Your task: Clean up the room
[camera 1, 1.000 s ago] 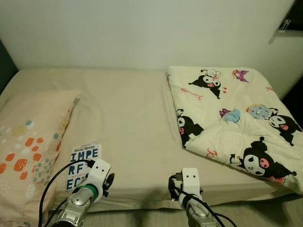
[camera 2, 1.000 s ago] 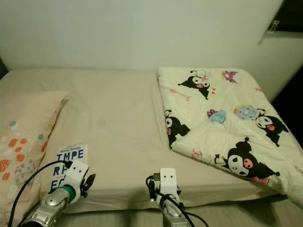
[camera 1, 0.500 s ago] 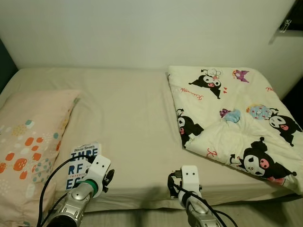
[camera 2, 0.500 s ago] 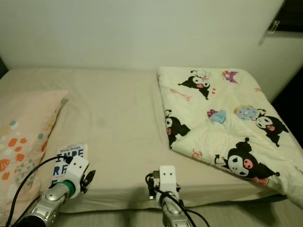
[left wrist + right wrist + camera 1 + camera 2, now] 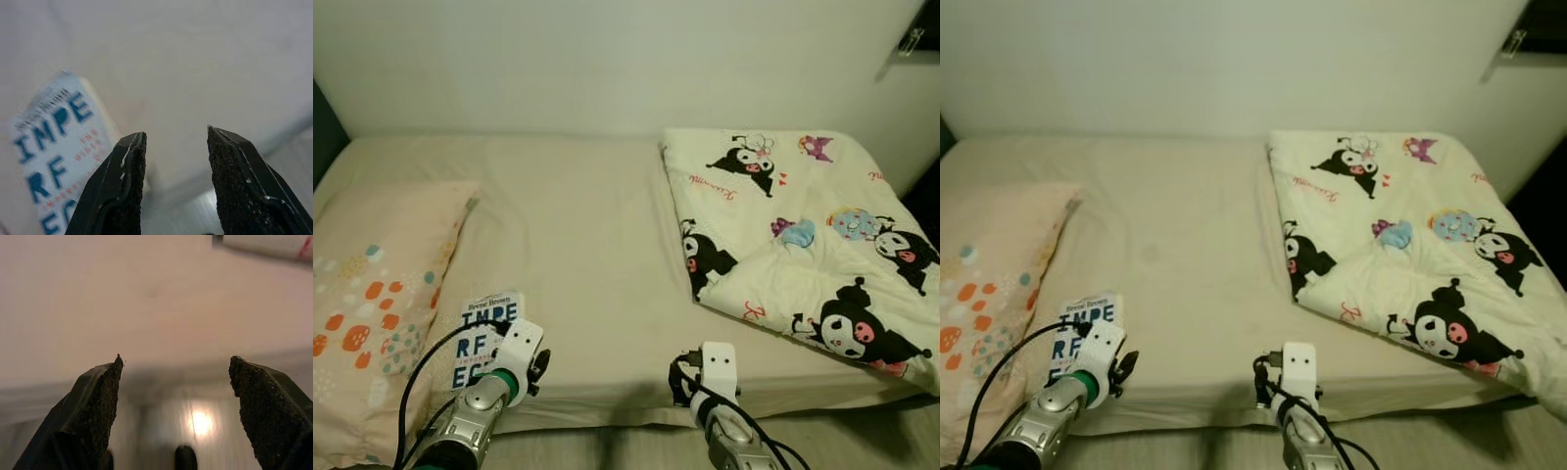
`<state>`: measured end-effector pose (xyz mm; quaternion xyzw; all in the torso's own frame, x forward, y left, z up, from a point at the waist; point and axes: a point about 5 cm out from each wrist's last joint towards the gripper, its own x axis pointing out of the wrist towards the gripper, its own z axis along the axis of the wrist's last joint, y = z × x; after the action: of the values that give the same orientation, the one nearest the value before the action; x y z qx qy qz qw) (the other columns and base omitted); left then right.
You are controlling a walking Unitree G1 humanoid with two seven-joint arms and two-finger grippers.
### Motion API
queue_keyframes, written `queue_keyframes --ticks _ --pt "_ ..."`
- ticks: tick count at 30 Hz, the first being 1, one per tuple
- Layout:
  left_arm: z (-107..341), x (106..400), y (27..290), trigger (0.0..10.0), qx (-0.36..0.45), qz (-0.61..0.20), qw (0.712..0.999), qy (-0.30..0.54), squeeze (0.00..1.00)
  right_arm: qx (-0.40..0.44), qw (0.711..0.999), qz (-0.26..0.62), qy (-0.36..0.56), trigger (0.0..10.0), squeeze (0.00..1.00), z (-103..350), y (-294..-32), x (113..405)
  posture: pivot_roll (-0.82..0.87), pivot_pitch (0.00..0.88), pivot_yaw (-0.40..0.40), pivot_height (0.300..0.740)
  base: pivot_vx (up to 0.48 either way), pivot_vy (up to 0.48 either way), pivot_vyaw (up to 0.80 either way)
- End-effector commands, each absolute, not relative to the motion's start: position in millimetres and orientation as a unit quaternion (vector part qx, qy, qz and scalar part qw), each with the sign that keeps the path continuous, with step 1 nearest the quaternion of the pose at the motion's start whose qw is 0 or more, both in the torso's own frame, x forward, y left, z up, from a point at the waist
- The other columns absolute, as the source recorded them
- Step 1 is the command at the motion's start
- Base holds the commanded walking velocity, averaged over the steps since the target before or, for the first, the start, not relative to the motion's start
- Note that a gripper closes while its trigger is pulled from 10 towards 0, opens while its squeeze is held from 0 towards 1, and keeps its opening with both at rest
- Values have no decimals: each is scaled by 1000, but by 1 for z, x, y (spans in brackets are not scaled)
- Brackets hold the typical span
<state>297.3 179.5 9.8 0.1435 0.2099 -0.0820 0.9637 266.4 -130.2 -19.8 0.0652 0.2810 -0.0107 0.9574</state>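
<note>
Matt cloth sheet (image 5: 578, 245), glossy book (image 5: 485, 331) (paper), printed quilt (image 5: 793, 245).

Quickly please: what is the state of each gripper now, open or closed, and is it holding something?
Left gripper: open, holding nothing, beside the white book with blue letters.
Right gripper: open, holding nothing, at the beige bed's near edge.

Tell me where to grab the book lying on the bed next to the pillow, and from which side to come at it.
Take the book by its long edge facing the open sheet, coming from the bed's middle. It lies flat near the mattress front, its other long edge close against the pillow, so that side looks crowded. The left claw, open and just beside it, seems best placed; sliding one finger under may be needed.
</note>
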Motion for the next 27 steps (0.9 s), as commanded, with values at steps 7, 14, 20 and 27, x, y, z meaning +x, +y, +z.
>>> queue_keyframes --ticks 7,14,20,27 --pt "5 290 195 10000 156 -42 964 213 0 60 959 -5 276 10000 0 -25 -138 256 69 64 26 740 0 0 0" --pt "10 293 194 10000 174 -50 964 196 0 30 971 -34 235 10000 0 -8 -138 271 50 49 43 740 0 0 0" --pt "12 295 197 10000 174 -41 965 191 0 46 975 -23 218 10000 0 -1 -137 276 46 48 48 740 0 0 0" --pt "14 295 193 10000 143 -64 971 183 0 44 978 -26 203 10000 0 2 -135 275 45 23 54 740 0 0 0"
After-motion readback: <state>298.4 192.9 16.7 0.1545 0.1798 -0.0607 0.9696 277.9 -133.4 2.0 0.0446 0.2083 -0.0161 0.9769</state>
